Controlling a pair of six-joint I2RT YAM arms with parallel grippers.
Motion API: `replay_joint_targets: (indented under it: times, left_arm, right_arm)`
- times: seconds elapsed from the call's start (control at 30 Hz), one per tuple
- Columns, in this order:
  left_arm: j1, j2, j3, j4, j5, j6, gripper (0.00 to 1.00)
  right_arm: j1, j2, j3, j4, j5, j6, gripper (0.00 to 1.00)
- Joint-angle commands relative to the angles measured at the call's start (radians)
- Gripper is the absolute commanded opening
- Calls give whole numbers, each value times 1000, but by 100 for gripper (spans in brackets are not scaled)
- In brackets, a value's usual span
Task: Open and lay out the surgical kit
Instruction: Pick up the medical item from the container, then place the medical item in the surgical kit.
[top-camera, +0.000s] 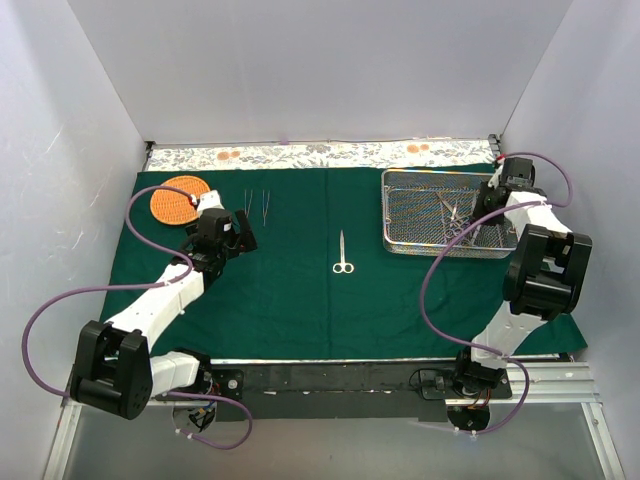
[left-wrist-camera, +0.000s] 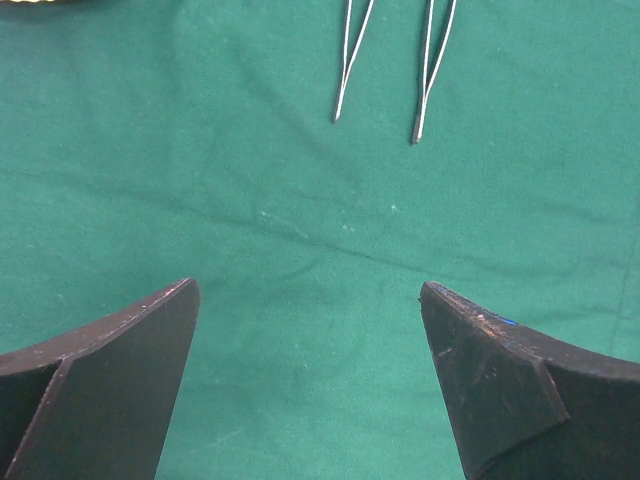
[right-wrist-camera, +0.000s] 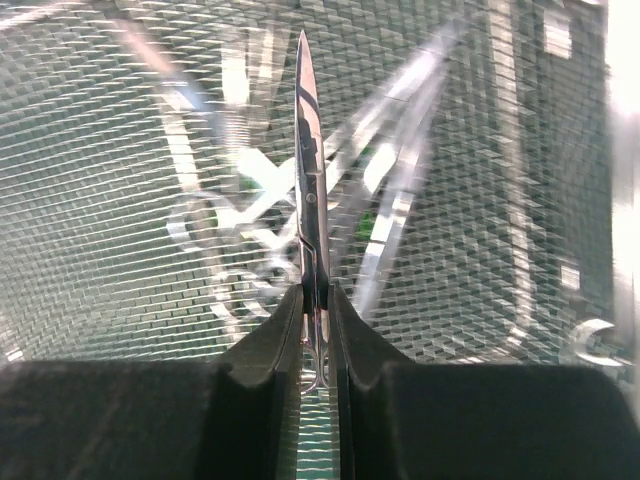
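Steel scissors (right-wrist-camera: 307, 150), pinched tight in my right hand (right-wrist-camera: 315, 300) over the wire-mesh tray (right-wrist-camera: 100, 200); my left hand (left-wrist-camera: 308, 286), spread wide and empty above the green cloth (left-wrist-camera: 250, 200), near two tweezers (left-wrist-camera: 350, 60); second scissors (top-camera: 343, 252) lying mid-cloth.

Overhead view spans the cloth (top-camera: 300, 300); left wrist looks closely at it, right wrist seemingly into the tray (top-camera: 410, 212).

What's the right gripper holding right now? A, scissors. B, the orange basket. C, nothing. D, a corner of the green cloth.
A: the right wrist view shows the right gripper shut on scissors, their tips pointing out over the mesh tray.
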Motion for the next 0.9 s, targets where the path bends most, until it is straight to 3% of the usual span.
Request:
replay_joint_targets:
  times: [0.0,0.57,0.7,0.87]
  left_arm:
    - [-4,-42,-5,19,1,-1,93]
    - [-4,-99,-38,19,-14,7,93]
    - [-4,-123,-50,19,-31,23,93]
    - [-6,-154,-82,37,-51,43,93]
  right_arm:
    - [35,-83,-32,117,-144,-28,1]
    - [252,-205,-63,142,-480,-34,1]
    - [321,-241,-80,103,-497,-23,1]
    - [438,-342,-149,68,-407,37,1]
